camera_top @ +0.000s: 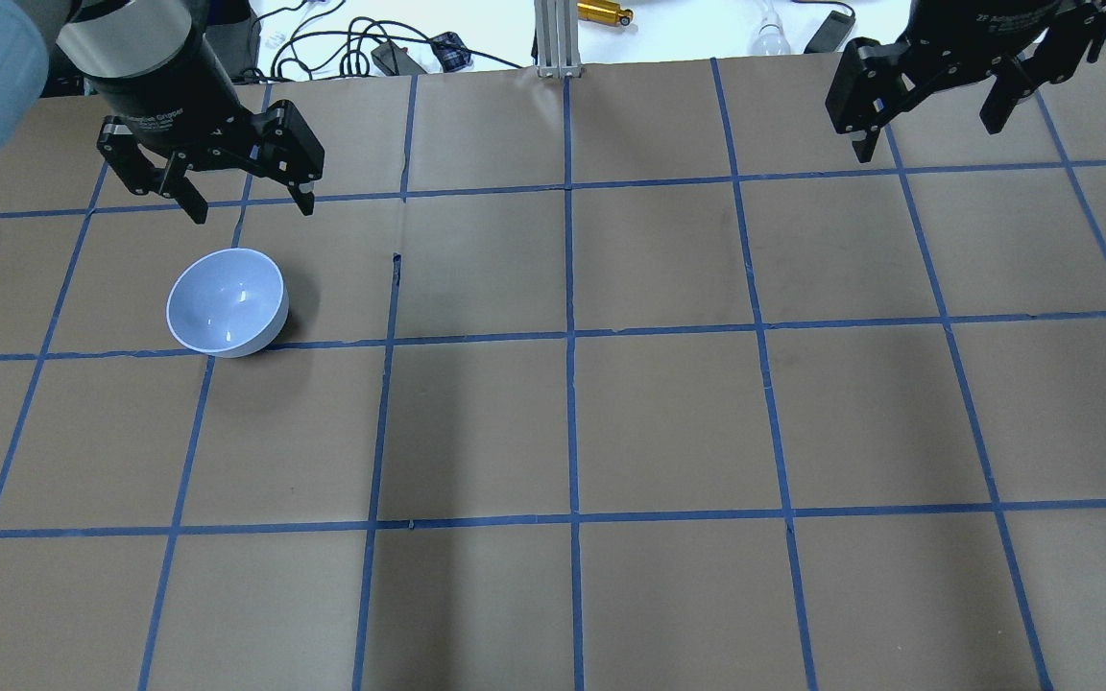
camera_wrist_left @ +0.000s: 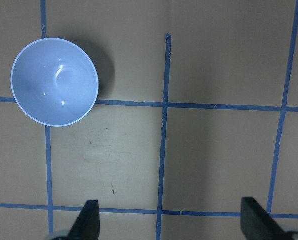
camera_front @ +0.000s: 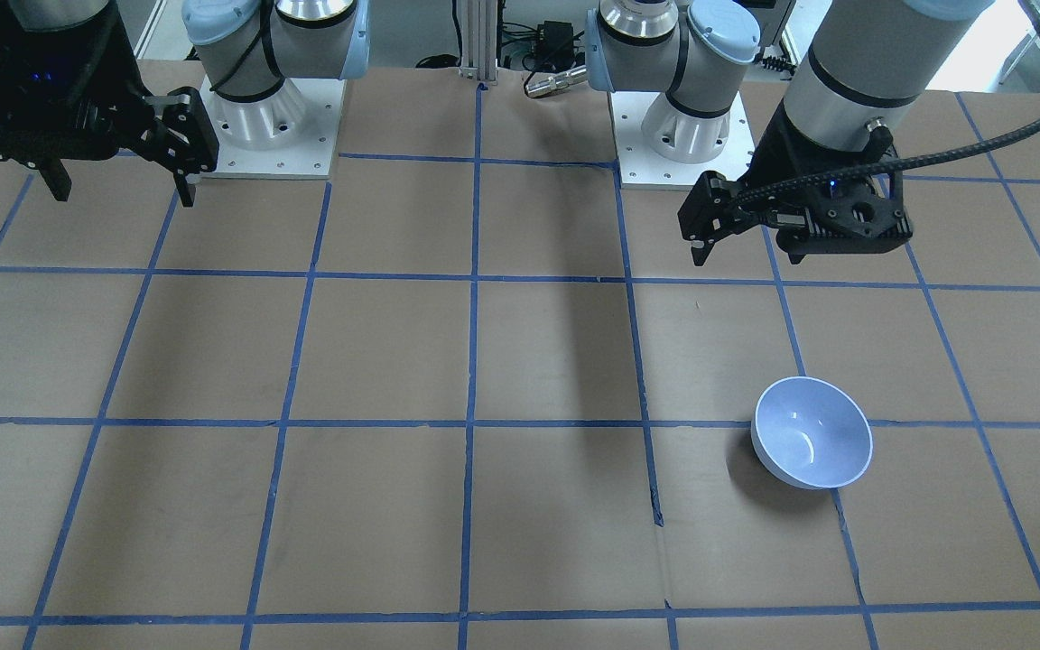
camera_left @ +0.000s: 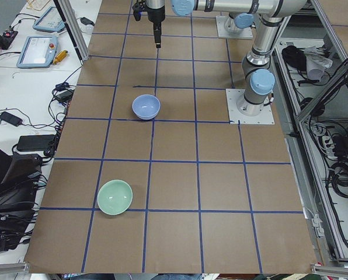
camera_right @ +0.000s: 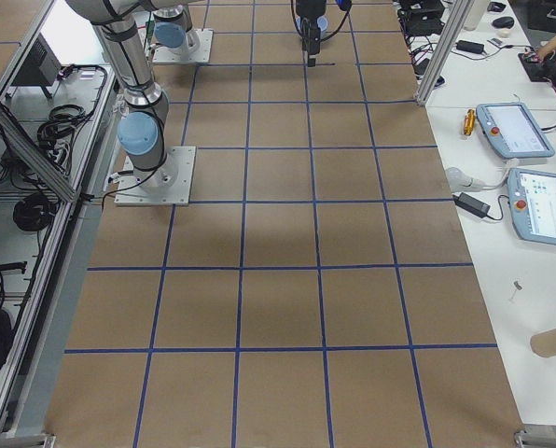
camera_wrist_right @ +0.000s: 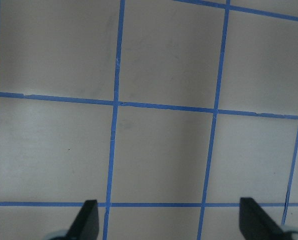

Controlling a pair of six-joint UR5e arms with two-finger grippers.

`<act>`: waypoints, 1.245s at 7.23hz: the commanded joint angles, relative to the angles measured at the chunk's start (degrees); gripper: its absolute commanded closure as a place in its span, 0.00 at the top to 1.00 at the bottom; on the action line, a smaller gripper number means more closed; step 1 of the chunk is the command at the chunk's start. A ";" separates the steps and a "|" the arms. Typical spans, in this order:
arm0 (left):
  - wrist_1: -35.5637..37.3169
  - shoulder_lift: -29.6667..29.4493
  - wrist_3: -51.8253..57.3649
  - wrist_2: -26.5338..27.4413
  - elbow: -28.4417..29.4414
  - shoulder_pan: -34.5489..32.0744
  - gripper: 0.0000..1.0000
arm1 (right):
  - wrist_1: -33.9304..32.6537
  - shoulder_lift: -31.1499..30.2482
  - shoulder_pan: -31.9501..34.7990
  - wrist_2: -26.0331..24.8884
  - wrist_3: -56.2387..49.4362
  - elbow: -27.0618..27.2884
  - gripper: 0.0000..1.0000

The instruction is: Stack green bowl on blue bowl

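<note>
Green bowl (camera_left: 114, 197) upright on table (camera_top: 668, 413) at robot's left end, well apart from blue bowl (camera_top: 227, 302); only sliver visible at overhead edge. Left gripper (camera_top: 251, 209) spread wide, empty, near blue bowl. Right gripper (camera_top: 927, 136) spread, empty, top cropped.

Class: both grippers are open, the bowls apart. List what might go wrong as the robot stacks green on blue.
The green bowl sits far out toward the robot's left, barely inside the overhead view; the left gripper faces a long reach.
Both bowls look glossy, so a rim pinch may slip.
The blue bowl stands loose; an off-centre drop could shove or tip it.
</note>
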 commanded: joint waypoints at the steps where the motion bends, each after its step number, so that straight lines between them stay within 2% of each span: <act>1: -0.01 -0.01 18.43 0.98 -0.80 8.02 1.00 | 0.00 0.00 0.00 0.00 0.00 0.00 1.00; 2: 0.07 -0.19 24.08 1.07 -1.85 13.39 1.00 | 0.00 0.00 0.00 0.00 0.00 0.00 1.00; 4: 0.16 -1.06 37.79 2.46 -2.12 19.57 1.00 | 0.00 0.00 0.00 0.00 0.00 0.00 1.00; 6: 0.69 -4.30 46.94 2.74 -1.25 27.47 1.00 | 0.00 0.00 0.00 0.00 0.00 0.00 1.00; 7: 2.43 -6.41 53.87 2.83 -0.98 31.60 1.00 | 0.00 0.00 0.00 0.00 0.00 0.00 1.00; 8: 8.80 -9.65 61.85 2.48 -0.98 34.42 1.00 | 0.00 0.00 0.00 0.00 0.00 0.00 1.00; 9: 10.43 -13.60 66.02 2.30 0.41 38.37 1.00 | 0.00 0.00 0.00 0.00 0.00 0.00 1.00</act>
